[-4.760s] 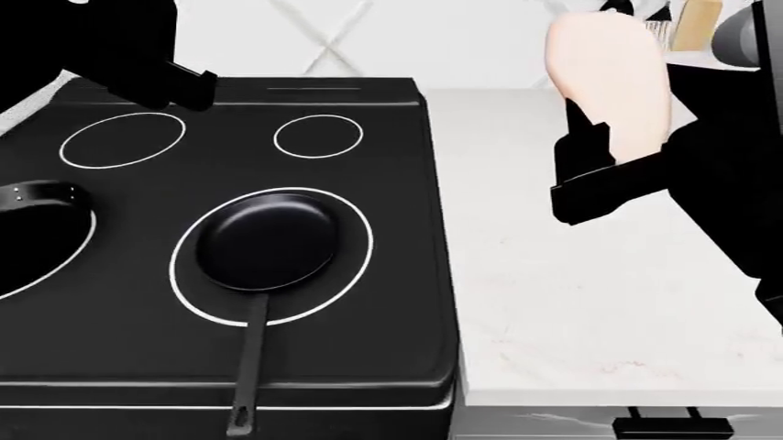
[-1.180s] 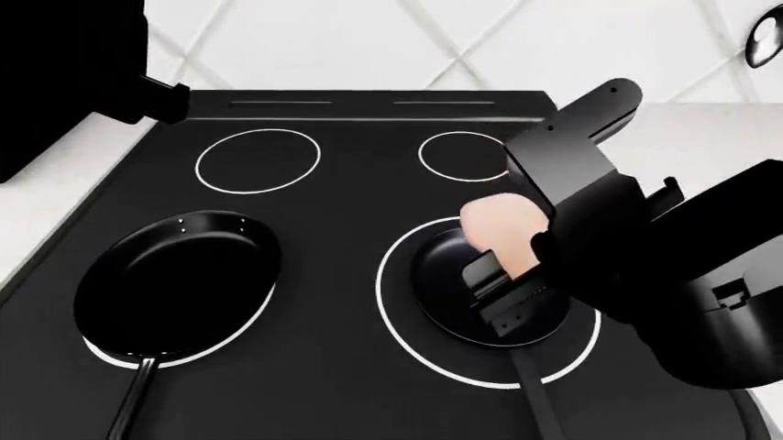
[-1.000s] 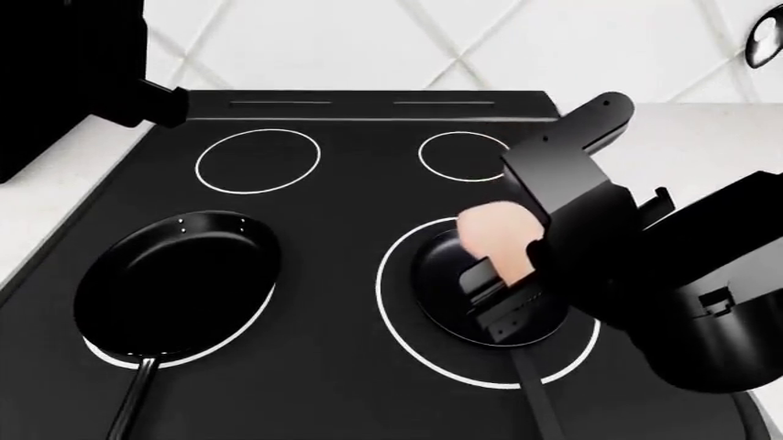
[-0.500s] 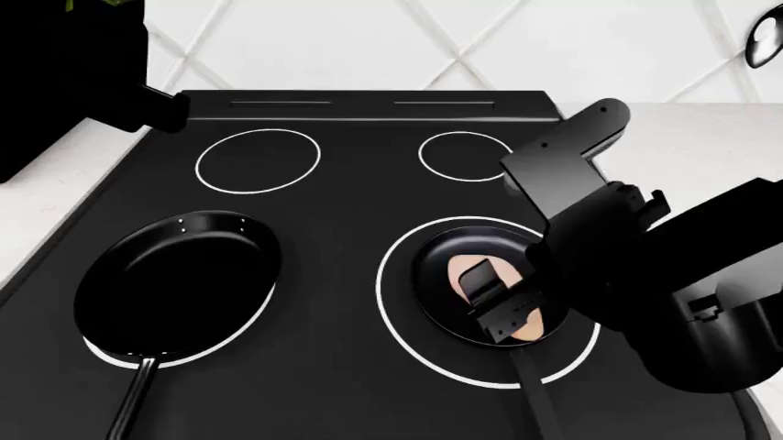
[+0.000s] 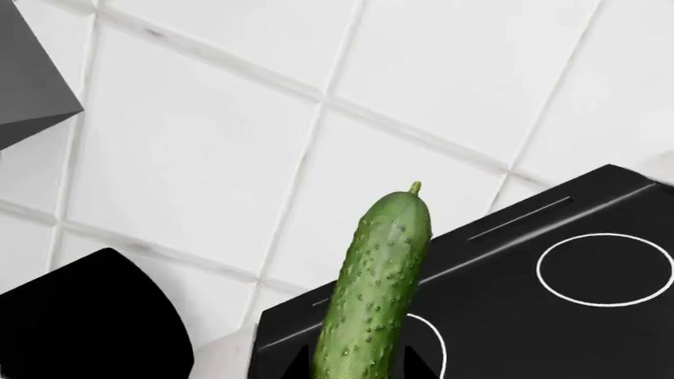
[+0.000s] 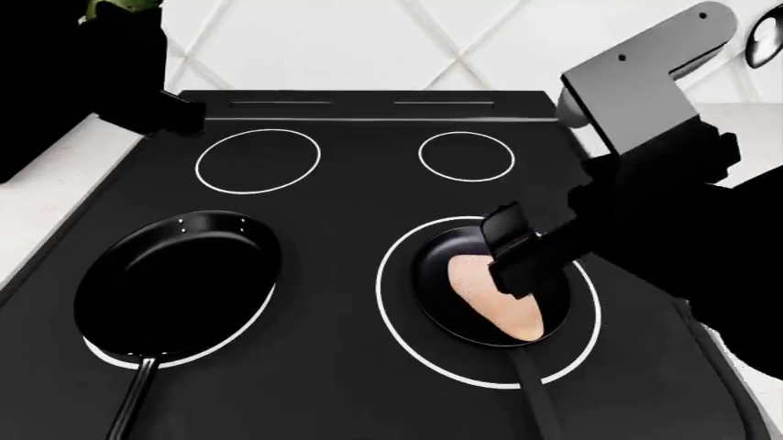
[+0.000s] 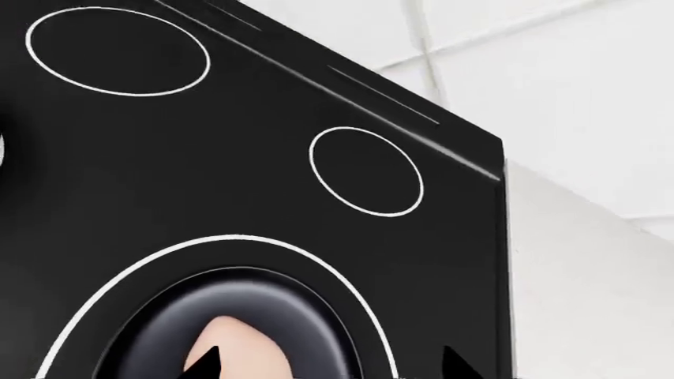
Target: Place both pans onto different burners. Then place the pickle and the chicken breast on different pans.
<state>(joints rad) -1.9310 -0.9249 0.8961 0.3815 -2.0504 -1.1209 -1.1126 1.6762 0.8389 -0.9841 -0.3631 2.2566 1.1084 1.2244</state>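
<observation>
Two black pans sit on the two front burners. The left pan (image 6: 178, 284) is empty on its burner ring (image 6: 98, 353). In the right pan (image 6: 441, 266) on its burner ring (image 6: 389, 293) lies the pale chicken breast (image 6: 496, 298) (image 7: 237, 347). My right gripper (image 6: 520, 261) (image 7: 331, 362) hovers just above it, open, with its fingertips wide apart and nothing held. My left arm (image 6: 73, 73) is raised at the back left of the stove. The left gripper (image 5: 358, 369) is shut on the green pickle (image 5: 377, 276), which points up toward the tiled wall; a green tip (image 6: 123, 5) shows in the head view.
Two smaller white circles (image 6: 259, 161) (image 6: 467, 156) mark the stovetop's back. White counter lies on the right (image 6: 734, 137) and the left (image 6: 49, 192) of the stove. A tiled wall (image 6: 367, 41) stands behind. Both pan handles (image 6: 132, 399) (image 6: 536, 403) point toward the front edge.
The right gripper carried the chicken breast over and down into the right pan, then opened and rose off it. The left arm with the pickle stayed at the back left.
</observation>
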